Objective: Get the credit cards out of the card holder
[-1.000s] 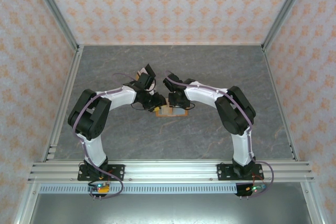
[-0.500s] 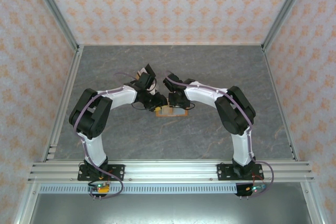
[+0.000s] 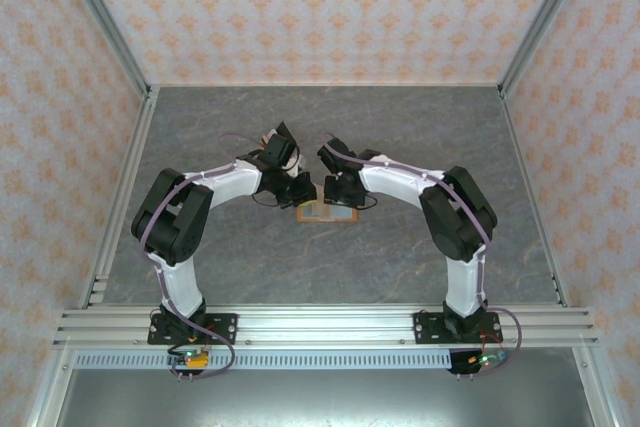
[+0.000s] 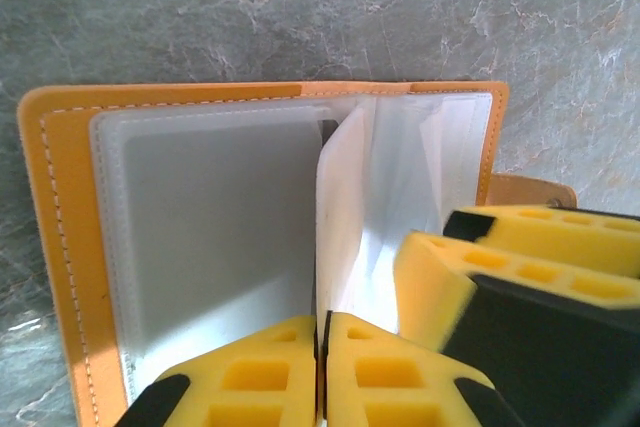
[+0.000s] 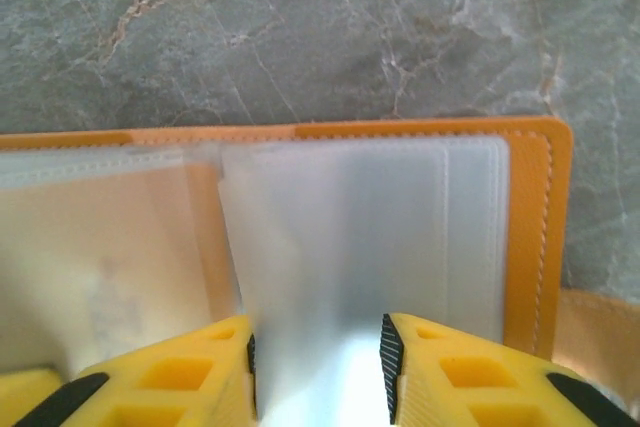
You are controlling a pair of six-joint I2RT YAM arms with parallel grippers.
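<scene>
The orange card holder (image 3: pixel 325 213) lies open on the table between both grippers. In the left wrist view its orange rim (image 4: pixel 60 247) frames frosted plastic sleeves. My left gripper (image 4: pixel 323 347) is shut on one thin sleeve leaf (image 4: pixel 345 197), which stands upright. A dark sliver (image 4: pixel 328 130) peeks out at the top of that leaf. The credit cards are hidden behind the frosted plastic. My right gripper (image 5: pixel 318 357) is open, its fingers straddling the right-hand sleeves (image 5: pixel 350 237) inside the rim (image 5: pixel 530 237). Its yellow fingers (image 4: pixel 440 282) show beside the lifted leaf.
The holder's orange strap tab (image 4: pixel 530 190) sticks out on its right side. Grey marbled tabletop (image 3: pixel 400 127) surrounds the holder, with metal frame rails and patterned walls at the edges. Both arms meet closely over the holder at mid-table.
My left gripper has closed on the sleeve leaf. The right arm has shifted a little to the right and away; its jaws stay apart.
</scene>
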